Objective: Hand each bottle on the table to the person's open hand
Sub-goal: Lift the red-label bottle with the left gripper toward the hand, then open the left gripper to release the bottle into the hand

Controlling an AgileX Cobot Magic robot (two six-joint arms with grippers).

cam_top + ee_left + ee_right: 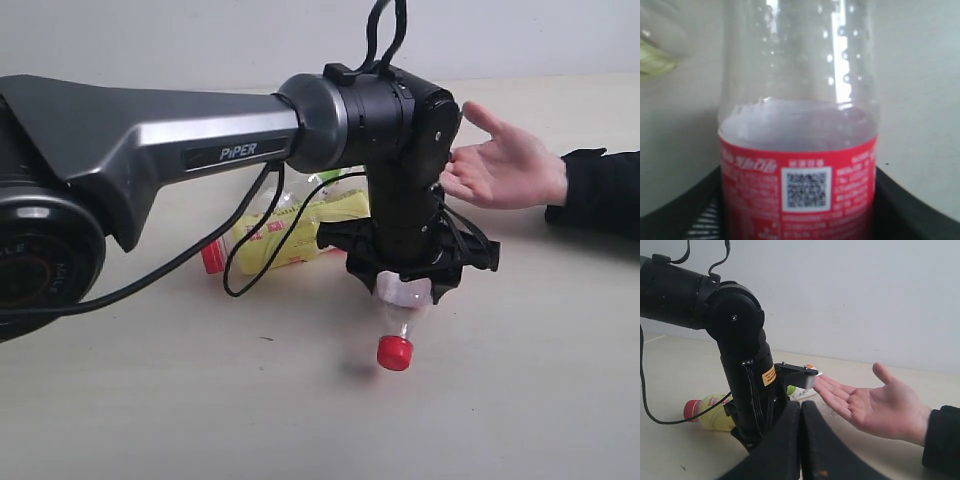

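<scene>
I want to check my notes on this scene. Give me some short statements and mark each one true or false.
1. The left gripper holds the red-labelled bottle upside down. True.
2. The person's hand is closed in a fist. False: it is open, palm up.
3. The yellow-labelled bottle stands upright. False: it lies on its side on the table.
4. The right gripper is shut and empty. True.
</scene>
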